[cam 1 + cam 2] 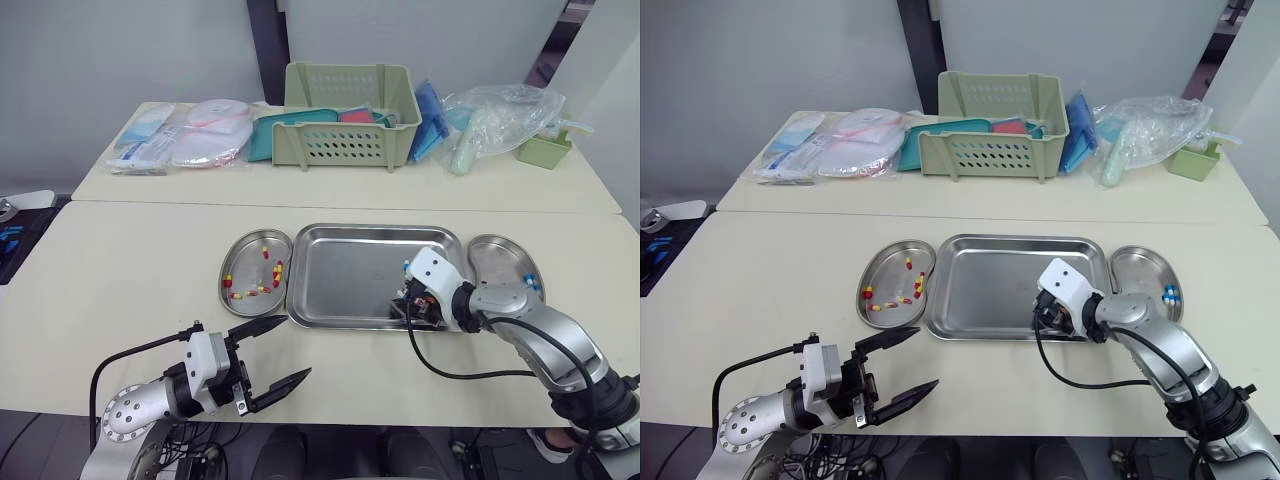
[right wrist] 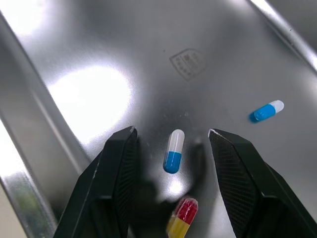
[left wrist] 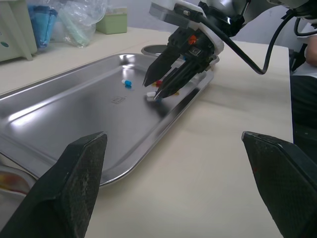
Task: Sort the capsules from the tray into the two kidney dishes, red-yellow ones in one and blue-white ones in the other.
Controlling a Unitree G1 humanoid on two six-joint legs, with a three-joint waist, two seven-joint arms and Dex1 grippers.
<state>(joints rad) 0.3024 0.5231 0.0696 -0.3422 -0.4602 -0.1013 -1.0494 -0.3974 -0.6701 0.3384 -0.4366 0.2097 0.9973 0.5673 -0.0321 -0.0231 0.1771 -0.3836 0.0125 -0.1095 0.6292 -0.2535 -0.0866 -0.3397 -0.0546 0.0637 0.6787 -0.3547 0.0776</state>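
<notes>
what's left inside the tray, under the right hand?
The tray holds at least four capsules: a blue-white capsule between the fingers of the open right hand, a second blue-white capsule farther off, and a red-yellow capsule beside the first, with another red-yellow one by the fingers. The hand covers that corner from the head camera.

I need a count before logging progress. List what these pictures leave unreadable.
- Head views: the right gripper covers the tray's near right corner, hiding whatever lies beneath it.
- Right wrist view: the red-yellow capsule is cut off by the picture's edge.
- Head views: blue-white capsules in the right kidney dish are too small to count.
- Head views: the green basket's wall hides most of its contents.
</notes>
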